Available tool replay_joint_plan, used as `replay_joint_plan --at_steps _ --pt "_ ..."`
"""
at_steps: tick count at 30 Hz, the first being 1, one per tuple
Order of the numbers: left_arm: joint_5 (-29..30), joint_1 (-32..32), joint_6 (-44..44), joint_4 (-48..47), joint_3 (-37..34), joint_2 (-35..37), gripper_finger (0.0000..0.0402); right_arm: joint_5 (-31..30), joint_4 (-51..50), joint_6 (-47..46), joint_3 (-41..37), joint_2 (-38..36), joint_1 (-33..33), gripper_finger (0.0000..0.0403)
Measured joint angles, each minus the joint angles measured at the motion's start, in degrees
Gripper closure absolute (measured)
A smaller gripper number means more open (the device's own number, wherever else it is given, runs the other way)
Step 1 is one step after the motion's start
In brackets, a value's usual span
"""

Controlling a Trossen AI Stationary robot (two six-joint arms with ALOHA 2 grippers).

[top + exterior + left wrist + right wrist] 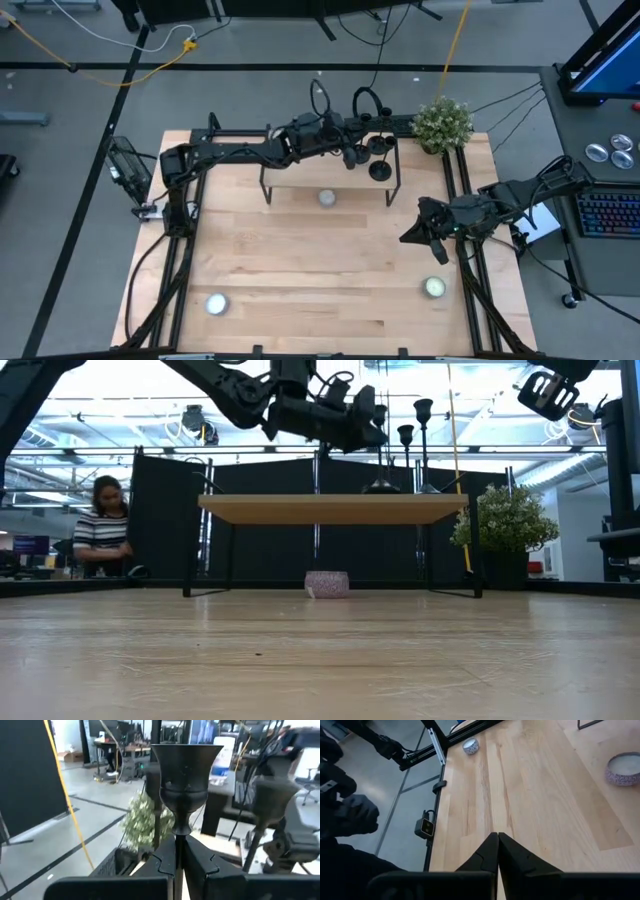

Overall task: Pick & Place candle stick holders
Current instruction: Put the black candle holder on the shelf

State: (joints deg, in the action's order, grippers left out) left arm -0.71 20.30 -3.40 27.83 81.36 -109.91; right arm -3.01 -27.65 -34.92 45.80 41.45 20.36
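Note:
Three black candle stick holders, each with a thin stem and a goblet cup, are at the right end of a raised wooden shelf [300,172]. My left gripper [343,143] reaches over the shelf from the left and is shut on the leftmost holder [186,770]. The other two holders [380,148] [381,171] stand upright on their bases on the shelf; one shows blurred in the left wrist view [270,805]. My right gripper [497,839] is shut and empty, above the table near its right edge [413,234]. My left gripper pinches the holder's thin stem [179,842] between its two fingers, just below the knob under the cup. The fingers come level from the table's left side and lie across the stem. The holder stands upright; the fingers hide its base, so I cannot tell whether it rests on the shelf.
A candle in a patterned cup [327,198] sits on the table under the shelf. White tealights lie near the front left [216,303] and front right [434,287]. A potted plant [443,122] stands at the far right corner. A person [102,525] sits beyond the table.

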Motion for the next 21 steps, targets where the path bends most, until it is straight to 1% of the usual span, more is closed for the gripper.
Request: replay_joint_plan --at_steps 6,10,21 --pt "0.30 0.41 1.62 0.57 0.07 0.34 0.0388 -0.15 -0.23 0.55 0.00 0.00 0.00 0.0403" --pt "-0.77 0.07 1.44 0.14 0.07 0.23 0.0387 -0.17 -0.47 0.62 0.00 0.00 -0.13 0.0403" --pt "-0.19 -0.40 3.44 -1.19 0.05 0.26 0.0388 0.00 -0.45 0.68 0.00 0.00 -1.92 0.0403"
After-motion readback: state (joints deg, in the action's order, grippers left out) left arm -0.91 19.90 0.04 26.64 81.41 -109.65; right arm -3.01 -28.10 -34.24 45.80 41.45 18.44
